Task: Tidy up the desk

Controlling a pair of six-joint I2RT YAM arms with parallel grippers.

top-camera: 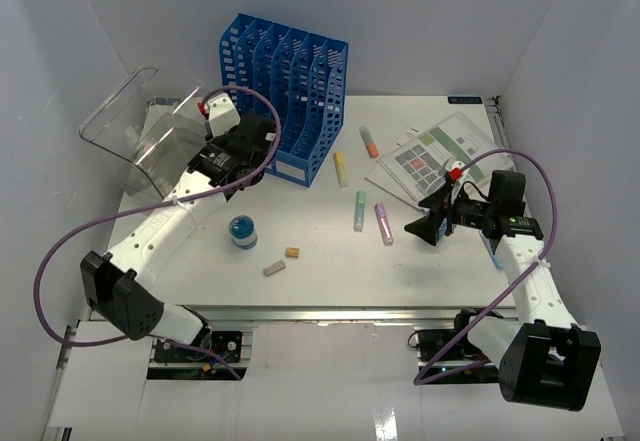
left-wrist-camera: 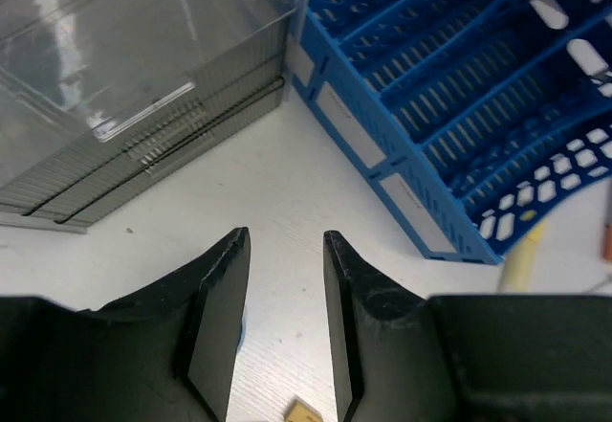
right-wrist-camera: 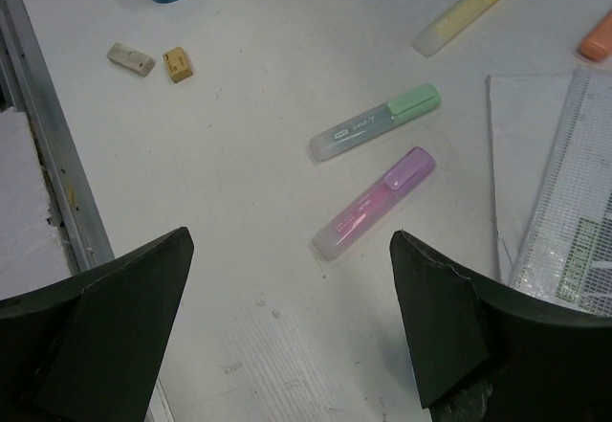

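Observation:
The white desk (top-camera: pixel 330 271) holds a green highlighter (top-camera: pixel 359 211), a purple one (top-camera: pixel 383 223), a yellow one (top-camera: pixel 341 169) and an orange one (top-camera: pixel 370 142). My left gripper (top-camera: pixel 262 159) is open and empty, high over the desk between the clear drawer box (left-wrist-camera: pixel 124 77) and the blue file rack (left-wrist-camera: pixel 459 106); in its wrist view the gripper (left-wrist-camera: pixel 285 235) shows bare desk between the jaws. My right gripper (top-camera: pixel 420 229) is wide open and empty, above the desk just right of the purple highlighter (right-wrist-camera: pixel 373 202) and green highlighter (right-wrist-camera: pixel 375 122); it shows in its wrist view (right-wrist-camera: pixel 292 235).
A blue ink bottle (top-camera: pixel 242 232), a grey eraser (top-camera: pixel 274 268) and a tan eraser (top-camera: pixel 292 252) lie at front left. Printed sheets (top-camera: pixel 440 156) lie at back right, and a blue pen (top-camera: pixel 495 253) lies under the right arm. The metal rail (right-wrist-camera: pixel 48 154) runs along the front edge.

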